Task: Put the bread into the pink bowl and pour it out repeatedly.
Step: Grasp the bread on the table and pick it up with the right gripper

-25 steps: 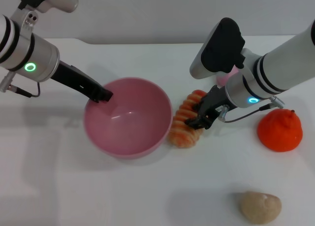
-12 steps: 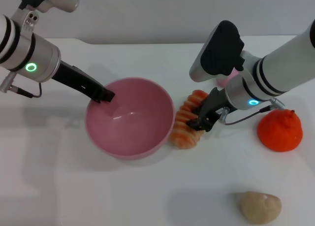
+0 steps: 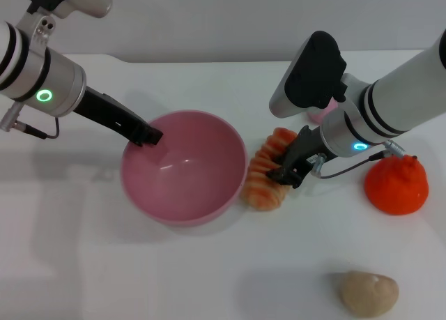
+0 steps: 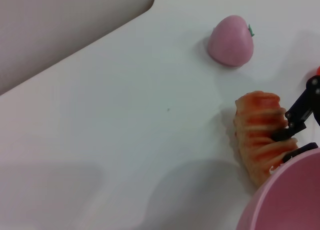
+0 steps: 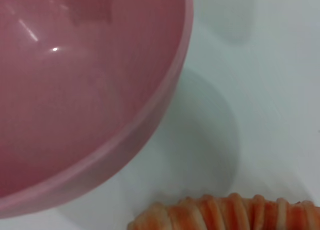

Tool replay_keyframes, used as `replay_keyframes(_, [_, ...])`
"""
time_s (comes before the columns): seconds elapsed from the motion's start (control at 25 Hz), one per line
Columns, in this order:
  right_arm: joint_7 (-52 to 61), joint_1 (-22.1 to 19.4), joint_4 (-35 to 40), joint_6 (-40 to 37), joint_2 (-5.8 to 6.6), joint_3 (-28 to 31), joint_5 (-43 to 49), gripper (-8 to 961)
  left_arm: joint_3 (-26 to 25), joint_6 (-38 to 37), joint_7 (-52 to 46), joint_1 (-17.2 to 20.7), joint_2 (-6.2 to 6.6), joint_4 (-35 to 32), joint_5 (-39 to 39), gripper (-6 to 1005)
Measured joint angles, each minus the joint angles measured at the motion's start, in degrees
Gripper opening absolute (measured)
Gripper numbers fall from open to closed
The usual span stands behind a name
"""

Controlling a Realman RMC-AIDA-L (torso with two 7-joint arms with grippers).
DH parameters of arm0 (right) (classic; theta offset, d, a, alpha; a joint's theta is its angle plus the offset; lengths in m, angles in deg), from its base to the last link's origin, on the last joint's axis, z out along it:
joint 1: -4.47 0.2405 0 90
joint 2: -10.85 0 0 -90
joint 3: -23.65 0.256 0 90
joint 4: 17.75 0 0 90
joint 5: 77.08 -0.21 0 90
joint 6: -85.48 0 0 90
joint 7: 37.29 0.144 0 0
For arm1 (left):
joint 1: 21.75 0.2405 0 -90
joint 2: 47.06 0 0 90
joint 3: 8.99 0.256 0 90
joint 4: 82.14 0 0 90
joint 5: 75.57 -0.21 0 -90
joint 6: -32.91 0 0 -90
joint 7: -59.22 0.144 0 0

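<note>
Beside pink bowl (image 3: 183, 166), bread (image 3: 266, 173) on table; right gripper (image 3: 284, 171) closing on it (left gripper (image 3: 148, 134) grips rim).

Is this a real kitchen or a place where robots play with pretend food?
Probably a robot practice table, not a kitchen. The white table is bare against a plain wall, the bread and orange fruit look like toys, and two robot arms work around the pink bowl.
</note>
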Motion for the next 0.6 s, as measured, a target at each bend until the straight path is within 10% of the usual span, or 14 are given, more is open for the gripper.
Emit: replay_keyframes(0.6, [0.0,0.0,-0.2,0.0,0.01,-0.1,0.0,156,0.0,0.0,0.0,0.0,0.0,0.0,0.0,83])
